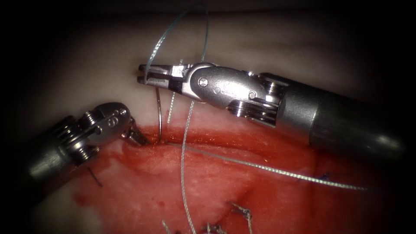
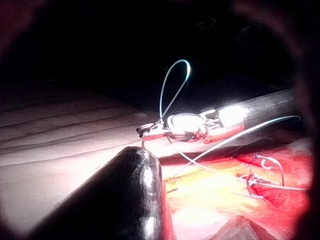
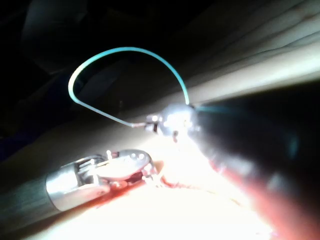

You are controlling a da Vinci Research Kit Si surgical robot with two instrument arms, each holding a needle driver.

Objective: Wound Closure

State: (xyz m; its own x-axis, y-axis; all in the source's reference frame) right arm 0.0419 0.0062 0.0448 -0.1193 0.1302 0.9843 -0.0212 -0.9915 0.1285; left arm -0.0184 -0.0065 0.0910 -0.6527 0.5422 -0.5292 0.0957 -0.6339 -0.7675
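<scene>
The right tool clamps the needle near its tail, tip in the cut; left tool closed on tissue.

- Right gripper: polished, gleaming metal on a matt grey shaft.
- Left gripper: shiny, ridged metal.
- Needle: thin bright steel.
- Thread: pale, finely twisted, slight sheen.
- Tissue: wet, glossy, smeared with red fluid.

Endoscope overhead, wrist views close, seemingly sharing cut
</scene>
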